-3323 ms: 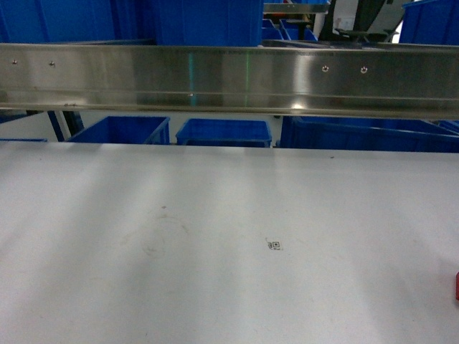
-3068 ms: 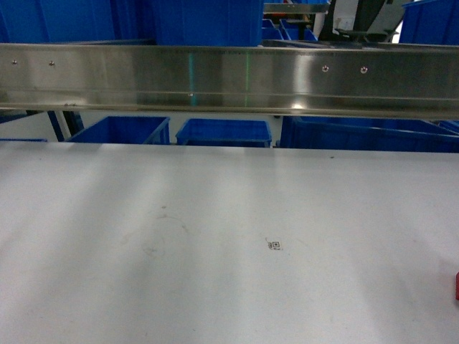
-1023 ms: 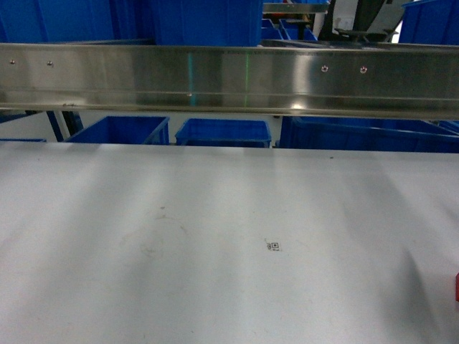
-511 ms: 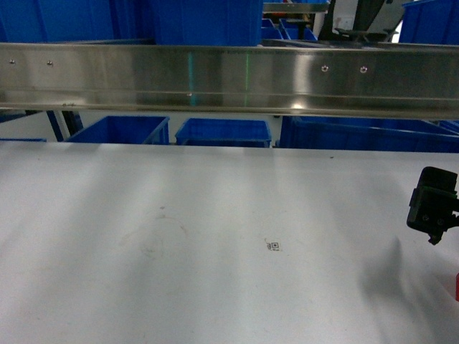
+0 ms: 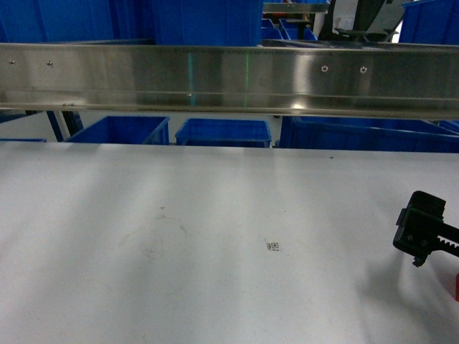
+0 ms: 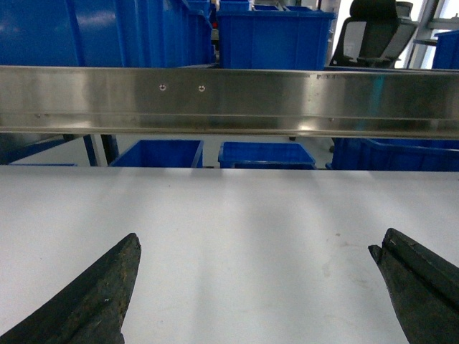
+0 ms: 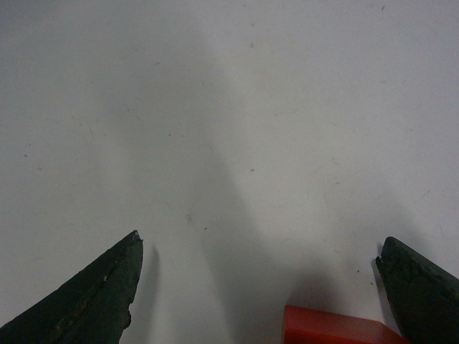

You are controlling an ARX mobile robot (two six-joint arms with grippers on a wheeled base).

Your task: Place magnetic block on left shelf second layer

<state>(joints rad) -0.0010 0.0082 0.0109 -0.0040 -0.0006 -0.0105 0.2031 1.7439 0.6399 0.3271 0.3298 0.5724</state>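
Note:
The magnetic block (image 7: 336, 328), a small red cube, lies on the white table (image 5: 215, 236). In the right wrist view it sits at the bottom edge, between the fingers and nearer the right one. In the head view only a sliver of the magnetic block (image 5: 457, 287) shows at the right edge. My right gripper (image 7: 259, 241) is open just above the table, and its black body (image 5: 423, 231) hangs up and left of the cube. My left gripper (image 6: 256, 242) is open over bare table, holding nothing. The left shelf second layer is out of view.
A shiny steel rail (image 5: 229, 79) runs across above the table's far edge. Behind and below it stand blue tubs (image 5: 224, 132), with more blue bins (image 6: 272, 39) above. A small printed marker (image 5: 274, 246) sits mid-table. An office chair (image 6: 373, 32) stands at the back right.
My right gripper has come into the head view at the right edge and dropped lower toward the table near the red cube. The cube has not moved.

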